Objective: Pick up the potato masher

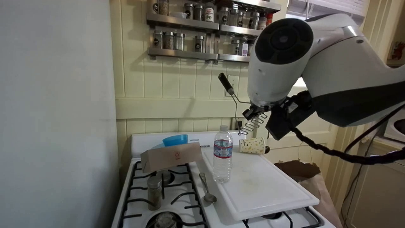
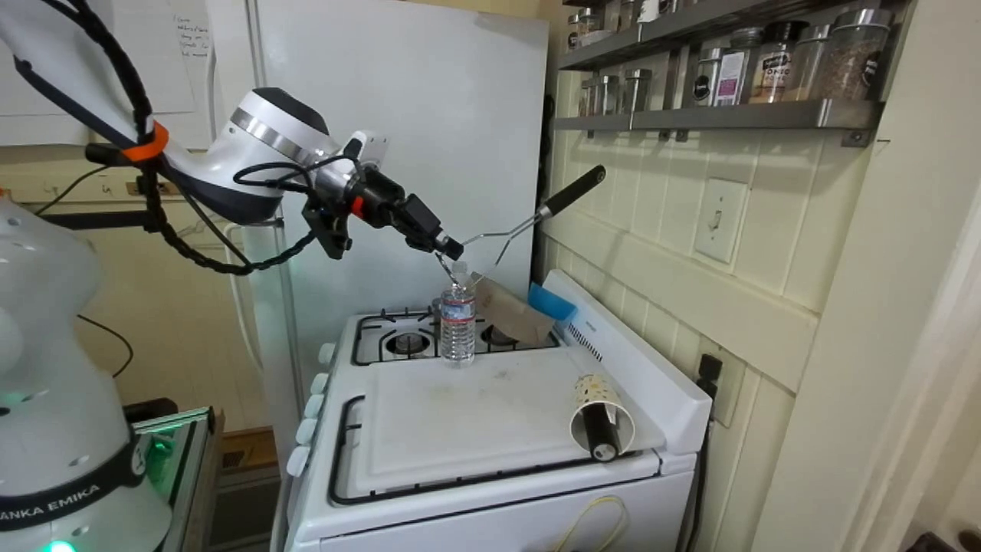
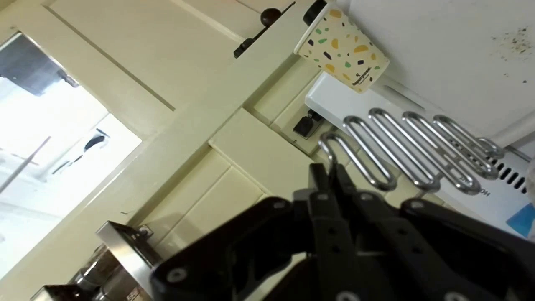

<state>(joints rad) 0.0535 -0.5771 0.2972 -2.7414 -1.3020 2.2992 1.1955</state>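
Pale yellow panelling (image 1: 161, 79) backs the bench (image 2: 644, 383), a white stove. Above it, hanging in mid-air, is the potato masher (image 2: 542, 212), tilted so that its black handle (image 1: 226, 83) points up towards the panelling. As the wrist view shows, the tool (image 3: 331, 170) is clenched on just the end of the zigzag wire head (image 1: 253, 123), with the handle well out to the far side. That, to my mind, is the weak point: on smooth, thin wire so far off-centre, the masher may well pivot under its own weight or slide out, most likely if the arm (image 1: 345, 72) jerks. Should it fall, the water bottle (image 1: 222, 155), upright near the head on the white board (image 1: 259, 190), would probably go over. A low sideways swing could do the same. Further back, the patterned paper cup (image 3: 345, 48) lies on its side with a black rod-like piece (image 2: 602, 438) jutting from its mouth; one bump might roll it towards the edge. Higher up, steel shelves (image 1: 183, 54) and their jars (image 1: 169, 40) could be struck by the handle if the lift goes too steep.
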